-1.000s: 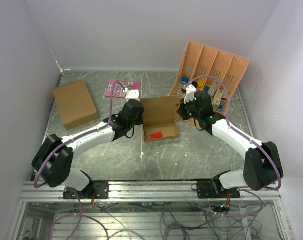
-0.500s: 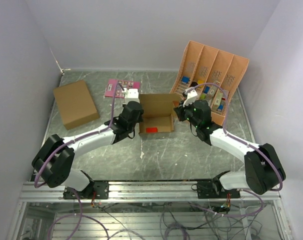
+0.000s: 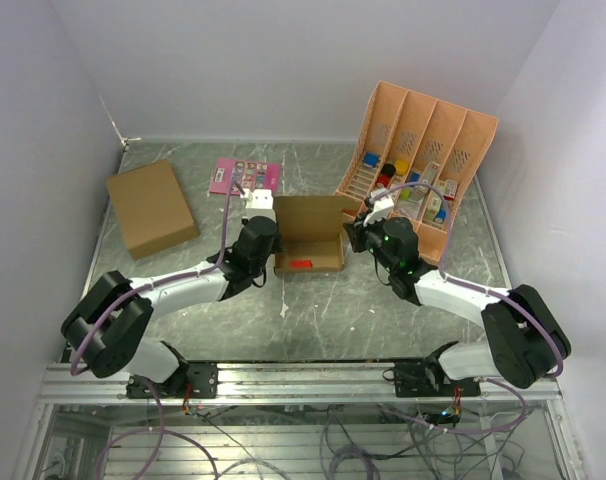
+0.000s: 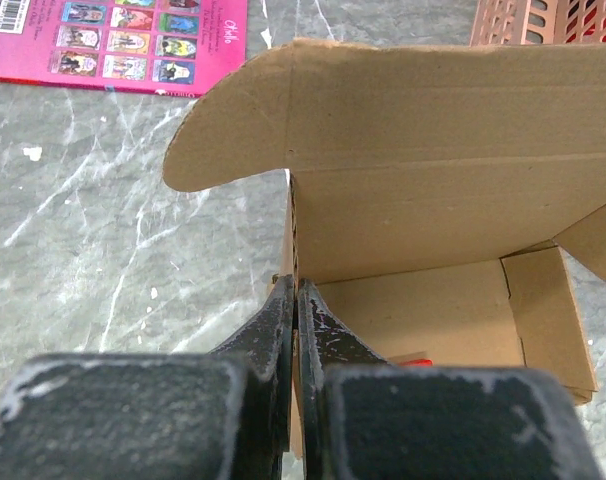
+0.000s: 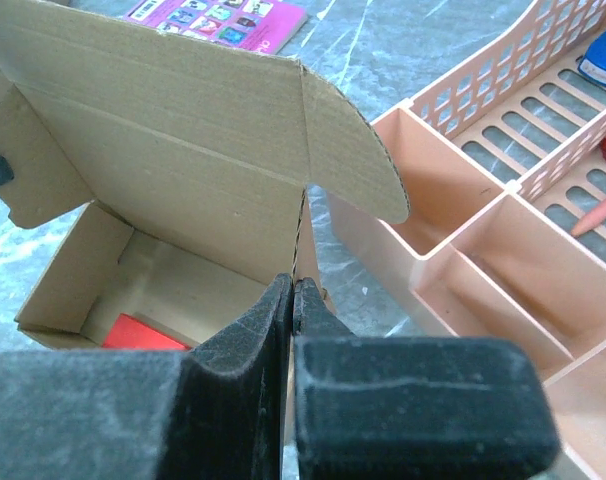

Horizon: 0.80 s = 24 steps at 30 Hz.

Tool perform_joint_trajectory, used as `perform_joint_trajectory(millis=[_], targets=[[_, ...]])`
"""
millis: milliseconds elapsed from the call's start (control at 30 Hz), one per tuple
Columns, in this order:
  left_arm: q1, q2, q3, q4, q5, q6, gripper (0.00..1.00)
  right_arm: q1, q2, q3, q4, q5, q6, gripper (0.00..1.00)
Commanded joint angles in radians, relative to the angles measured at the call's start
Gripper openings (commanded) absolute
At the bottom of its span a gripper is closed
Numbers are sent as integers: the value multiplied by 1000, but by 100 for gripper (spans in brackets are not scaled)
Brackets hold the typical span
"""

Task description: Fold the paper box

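- Gripping both side walls: the paper box [image 3: 309, 240] sits open-topped mid-table between the two wrists, with its lid panel standing up at the far side.
- The left gripper [image 4: 295, 292] has its jaws closed to a thin slit, pinching the top edge of the box's left side wall. A rounded lid tab hangs just above the fingertips.
- The right gripper [image 5: 292, 290] has its jaws pressed together on the right side wall, under the other rounded tab.
- A small red item [image 5: 141, 332] lies flat on the box floor, near the front wall.
- A peach slotted organizer [image 3: 423, 160] stands just right of the box, beyond the right wrist, with small coloured items in its bays.
- A pink printed card [image 3: 245, 176] lies flat beyond the left wrist.
- A larger brown cardboard box [image 3: 151, 208] sits well apart at far left.
- The table [image 3: 383, 310] is grey and marbled.
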Motion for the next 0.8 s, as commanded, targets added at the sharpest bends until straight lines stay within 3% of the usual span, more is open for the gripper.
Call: perform_joint_trajectory(millis=[0,767], targets=[[-21,-44,-38,123,11,-3,7,29,1,-25,99,30,29,0],[-106,-126,-166,180,-75,-17,7,51,-53,-40,-116,-47,15,0]])
